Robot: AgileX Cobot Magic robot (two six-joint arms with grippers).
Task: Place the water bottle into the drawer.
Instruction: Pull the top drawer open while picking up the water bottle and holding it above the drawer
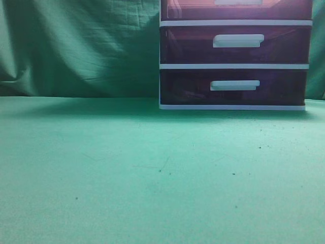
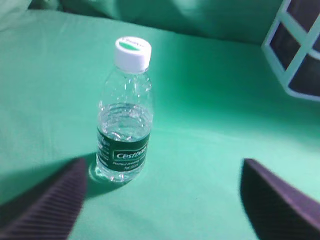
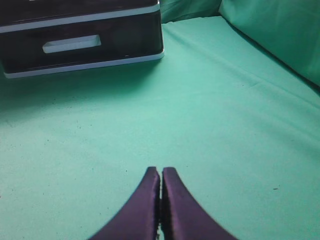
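The water bottle [image 2: 124, 112] is standing upright on the green cloth [image 2: 215, 125], at about ten o'clock from the middle of the left wrist view, with its white cap on and water up to about half. The main risk I am judging here is a knock: the bottle is tall and light, and it is sitting much nearer to the left finger than to the right one, so if the left gripper [image 2: 160, 195] is advancing without centring first, that finger may be pushing the bottle over before the grasp is closing. A second risk is the drawer [image 1: 236, 9]: the reddish-pink one is showing only as a strip at one o'clock in the exterior view, and it is looking shut, so the bottle may be arriving with no place to go in.

The left gripper is hovering low over the cloth, tilted down toward the bottle, its fingers spread wide and holding nothing. The right gripper [image 3: 160, 175] is pointing toward the drawer unit [image 3: 80, 40] at eleven o'clock, well apart from it, with its fingers pressed together and empty.
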